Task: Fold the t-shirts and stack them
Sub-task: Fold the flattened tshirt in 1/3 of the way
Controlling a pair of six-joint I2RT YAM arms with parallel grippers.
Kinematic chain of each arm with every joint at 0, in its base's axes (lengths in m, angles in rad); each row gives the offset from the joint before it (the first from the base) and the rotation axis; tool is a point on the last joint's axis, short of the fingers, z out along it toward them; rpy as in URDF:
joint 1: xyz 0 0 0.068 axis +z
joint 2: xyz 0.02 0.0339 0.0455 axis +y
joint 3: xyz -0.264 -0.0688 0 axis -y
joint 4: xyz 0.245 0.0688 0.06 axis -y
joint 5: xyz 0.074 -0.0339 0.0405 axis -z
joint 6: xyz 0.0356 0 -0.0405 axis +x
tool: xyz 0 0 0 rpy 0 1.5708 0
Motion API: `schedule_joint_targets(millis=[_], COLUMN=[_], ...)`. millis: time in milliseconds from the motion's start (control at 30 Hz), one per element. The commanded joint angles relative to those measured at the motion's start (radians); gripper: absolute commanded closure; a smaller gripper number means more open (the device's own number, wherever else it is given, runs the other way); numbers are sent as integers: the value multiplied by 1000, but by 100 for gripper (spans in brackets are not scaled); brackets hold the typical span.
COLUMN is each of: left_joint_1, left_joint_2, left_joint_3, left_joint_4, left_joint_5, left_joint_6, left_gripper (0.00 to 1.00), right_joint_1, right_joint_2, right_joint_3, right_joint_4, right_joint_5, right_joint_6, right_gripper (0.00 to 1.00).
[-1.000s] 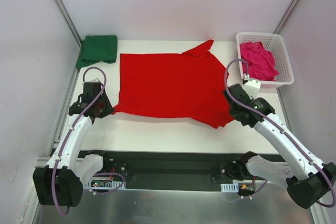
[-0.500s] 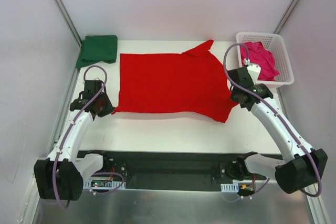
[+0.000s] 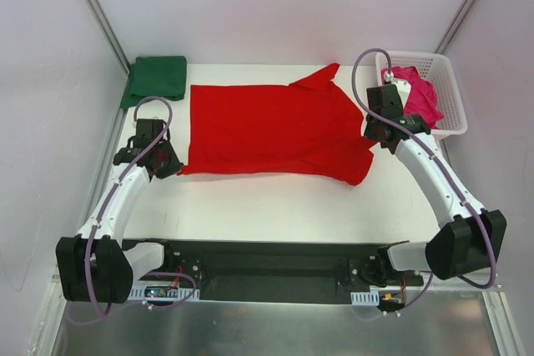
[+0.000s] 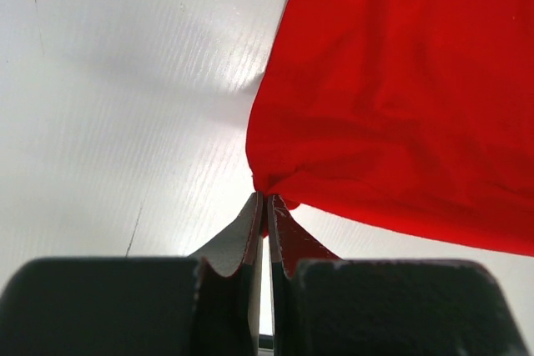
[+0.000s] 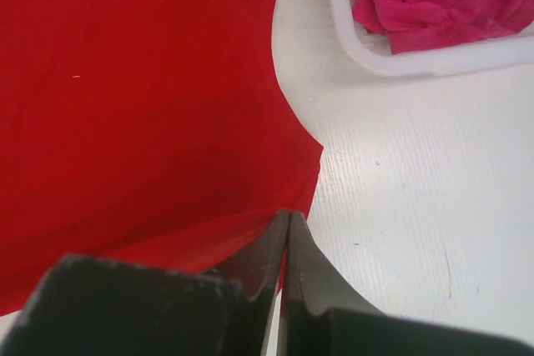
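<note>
Spread wide over the white desk point(image 3: 275, 206): red t-shirt point(image 3: 271, 131), pinched at its near left corner by left tool point(image 3: 173, 169), clamped tight, and at its near right hem by right tool point(image 3: 370, 141), likewise closed on cloth. Pale walls point(image 3: 275, 6) around. Far left, folded green t-shirt point(image 3: 156, 78); far right, pink t-shirt point(image 3: 415, 93) in basket point(image 3: 451, 116). Since a second ago, right tool gone farther back, dragging that hem along.

no legible text, labels, brands or numbers anywhere

I'm seeing a plain red t-shirt point(image 3: 267, 131), a dark green t-shirt point(image 3: 156, 79), a magenta t-shirt point(image 3: 417, 96), a white lattice basket point(image 3: 451, 104).
</note>
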Motion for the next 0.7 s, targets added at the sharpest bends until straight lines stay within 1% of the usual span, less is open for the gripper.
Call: schedule_joint_targets(millis=[0,300,667], left_joint_1=[13,13,12], left_joint_2=[33,119,202], left_joint_3=[47,67,99], left_joint_4=[33,84,136], left_joint_5=[-23,-3,-8], left_joint_6=[16,16,10], left_gripper=[100,100,100], right_joint_1=[-31,-89,-116], right_joint_2=[46,176,239], right_joint_3=[94,205,257], right_joint_4=[79,101,113], right_joint_5=[-39,-96,-108], right_joint_6=[-64,-87,-100], right_gripper=[99,99,99])
